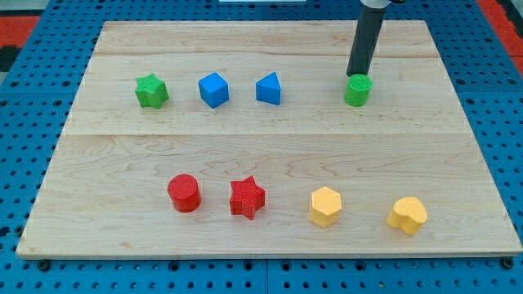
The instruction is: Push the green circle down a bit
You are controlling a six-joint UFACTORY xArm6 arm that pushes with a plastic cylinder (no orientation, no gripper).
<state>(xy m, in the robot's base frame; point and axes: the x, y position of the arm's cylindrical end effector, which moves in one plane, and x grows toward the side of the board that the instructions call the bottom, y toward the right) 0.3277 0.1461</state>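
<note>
We're looking at a bright, evenly lit wooden board [261, 155], light falling from overhead, colours clean and saturated. Shadows are short and soft, tucked close under each block (see the red star [247, 198]). We catch no harsh glare on the wood. Focus holds sharp across the view, and the board's edges run straight, without visible bending.

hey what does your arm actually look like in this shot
Only my rod shows: a straight, dark grey to black cylinder, smooth and unmarked, with no cables or labels visible. It enters from the view's top edge, and my tip ends at the top side of the green circle.
</note>
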